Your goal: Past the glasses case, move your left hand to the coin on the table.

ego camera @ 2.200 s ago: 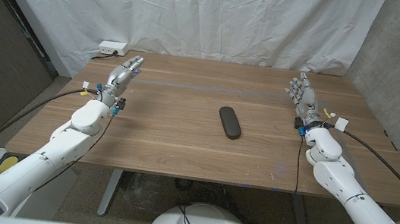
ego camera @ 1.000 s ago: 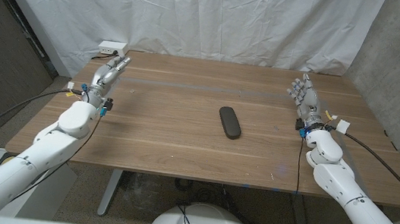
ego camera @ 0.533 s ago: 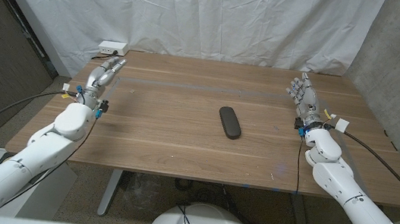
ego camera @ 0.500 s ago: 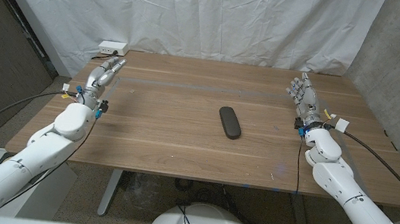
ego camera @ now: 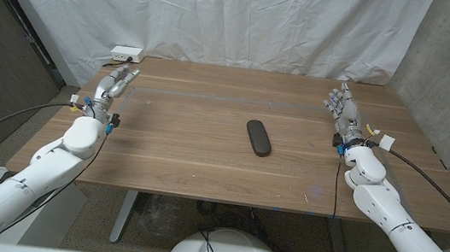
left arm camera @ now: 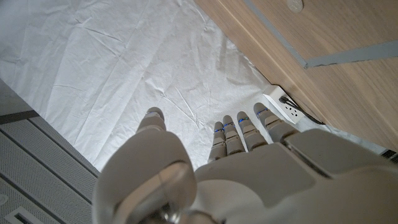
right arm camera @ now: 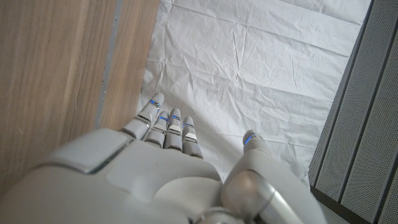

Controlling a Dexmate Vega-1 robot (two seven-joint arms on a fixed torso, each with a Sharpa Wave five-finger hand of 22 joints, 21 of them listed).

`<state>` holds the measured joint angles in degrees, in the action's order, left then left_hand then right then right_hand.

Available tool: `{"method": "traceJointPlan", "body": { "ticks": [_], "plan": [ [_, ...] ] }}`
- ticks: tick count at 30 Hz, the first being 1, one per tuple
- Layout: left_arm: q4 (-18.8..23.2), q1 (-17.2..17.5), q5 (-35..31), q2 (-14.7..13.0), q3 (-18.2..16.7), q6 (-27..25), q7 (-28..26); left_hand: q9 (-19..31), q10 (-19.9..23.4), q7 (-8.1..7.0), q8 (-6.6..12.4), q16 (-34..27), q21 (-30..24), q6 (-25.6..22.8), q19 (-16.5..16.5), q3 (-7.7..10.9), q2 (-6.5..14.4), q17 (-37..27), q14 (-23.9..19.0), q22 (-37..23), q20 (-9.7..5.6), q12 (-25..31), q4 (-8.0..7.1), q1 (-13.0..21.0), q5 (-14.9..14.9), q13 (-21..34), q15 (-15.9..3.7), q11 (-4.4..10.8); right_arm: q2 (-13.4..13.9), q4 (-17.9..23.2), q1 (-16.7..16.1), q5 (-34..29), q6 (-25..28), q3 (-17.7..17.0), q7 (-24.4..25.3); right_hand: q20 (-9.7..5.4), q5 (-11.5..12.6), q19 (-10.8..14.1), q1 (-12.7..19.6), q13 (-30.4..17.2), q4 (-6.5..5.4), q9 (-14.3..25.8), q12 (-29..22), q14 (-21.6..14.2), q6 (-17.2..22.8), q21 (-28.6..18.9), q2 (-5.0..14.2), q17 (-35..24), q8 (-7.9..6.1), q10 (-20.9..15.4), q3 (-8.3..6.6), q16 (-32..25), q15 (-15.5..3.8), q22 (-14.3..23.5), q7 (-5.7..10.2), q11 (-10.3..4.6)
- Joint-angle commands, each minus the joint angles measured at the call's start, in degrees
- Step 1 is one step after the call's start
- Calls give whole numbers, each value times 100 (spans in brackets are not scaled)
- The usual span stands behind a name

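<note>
A dark oval glasses case [ego camera: 259, 137] lies near the middle of the wooden table [ego camera: 203, 162]. In the left wrist view a small round coin [left arm camera: 294, 4] lies on the wood ahead of my left hand's fingertips. My left hand [ego camera: 113, 87] hangs at the table's far left edge, well left of the case, fingers straight and apart, holding nothing; the left wrist view looks along the hand's [left arm camera: 249, 168] palm. Over the far right side my right hand [ego camera: 341, 107] stands open with fingers level, its palm [right arm camera: 143, 168] close in the right wrist view.
A white power strip [ego camera: 127, 52] sits at the table's far left corner, just beyond my left hand, and appears as the strip [left arm camera: 287, 109] in the left wrist view. A white sheet [ego camera: 238, 16] hangs behind the table. Cables trail from both forearms.
My left hand has drifted left and slightly toward me, from over the table's left part to its left edge. The right hand and the glasses case have stayed put.
</note>
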<state>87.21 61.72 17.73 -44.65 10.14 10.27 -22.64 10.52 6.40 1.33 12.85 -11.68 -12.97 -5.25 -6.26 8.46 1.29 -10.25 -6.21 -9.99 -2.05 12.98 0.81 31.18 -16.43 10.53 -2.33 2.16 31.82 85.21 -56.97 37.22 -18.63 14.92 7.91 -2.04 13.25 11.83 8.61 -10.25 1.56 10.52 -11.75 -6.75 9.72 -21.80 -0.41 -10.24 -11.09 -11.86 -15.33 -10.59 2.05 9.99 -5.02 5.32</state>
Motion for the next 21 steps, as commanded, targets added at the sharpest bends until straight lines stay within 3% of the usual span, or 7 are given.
{"method": "traceJointPlan", "body": {
  "ticks": [1,21],
  "plan": [
    [137,-152,-467,-42,160,-497,-422,20,49,-32,-25,-1,0,-25,-56,12,6,-28,-59,-32,-413,-24,48,67,-22,24,-50,5,36,79,-138,63,-71,-81,-6,-83,29,44,-6,-22,11,17,-19,-40,45,7,-6,-29,0,-32,18,-27,6,19,17,1],
    [331,-345,-931,-66,369,-1202,-803,23,34,-76,-74,33,25,32,-49,-7,-25,-32,-36,-35,-391,-60,79,100,-58,28,-88,36,63,69,-189,120,-112,-158,-52,-80,30,60,-12,-22,17,17,-19,-45,49,43,-4,-29,-1,-37,31,-27,2,20,16,12]
  ]
}}
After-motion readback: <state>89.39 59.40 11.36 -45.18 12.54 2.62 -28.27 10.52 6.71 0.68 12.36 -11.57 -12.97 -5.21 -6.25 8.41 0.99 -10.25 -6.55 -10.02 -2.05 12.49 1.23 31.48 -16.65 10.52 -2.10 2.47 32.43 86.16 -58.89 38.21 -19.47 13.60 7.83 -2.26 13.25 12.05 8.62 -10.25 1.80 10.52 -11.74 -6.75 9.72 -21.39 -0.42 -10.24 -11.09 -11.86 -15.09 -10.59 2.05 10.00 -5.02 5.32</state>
